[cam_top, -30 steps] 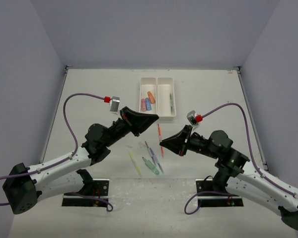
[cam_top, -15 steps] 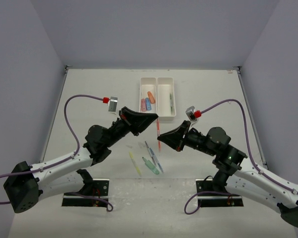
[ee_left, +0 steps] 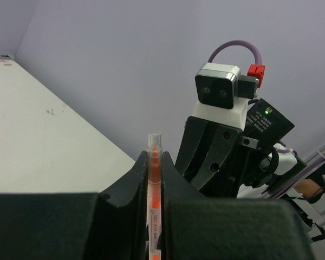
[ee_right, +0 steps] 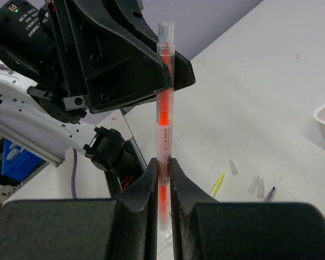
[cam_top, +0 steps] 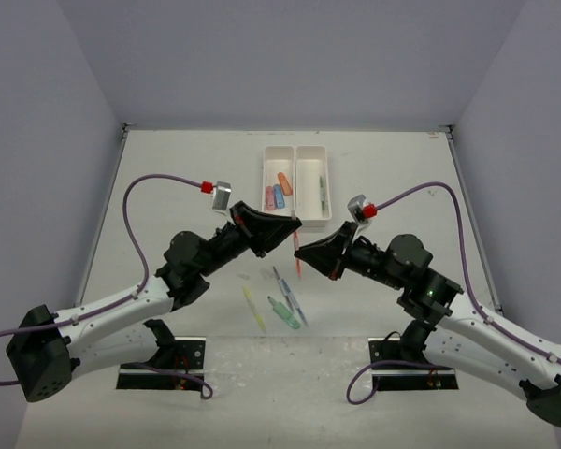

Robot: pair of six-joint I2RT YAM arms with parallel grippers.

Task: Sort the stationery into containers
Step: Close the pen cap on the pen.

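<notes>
Carrying everything: the pale counter (cam_top: 168,178).

Tray (cam_top: 295,168): white, with two long compartments, at the far middle. In the overhead view we count pink, blue and orange pieces (cam_top: 277,192) in the left-hand compartment and a green pen (cam_top: 323,192) in the right-hand one.

Left gripper (cam_top: 290,224) and right gripper (cam_top: 301,251): raised tip to tip in front of the tray. Each is pressed together on the same red pen (cam_top: 298,269), which stands roughly upright above the counter, outside the tray.

Loose on the counter near the arm bases: a yellow pen (cam_top: 253,307), two bluish-grey pens (cam_top: 287,292) and a green piece (cam_top: 283,312).

We judge the sorting roughly half done: four items are filed, the red pen is held in the air, and about four are left.

Small clear bits beside the loose pens are too tiny for us to name. In the left wrist view the red pen's lower end is cut off.
</notes>
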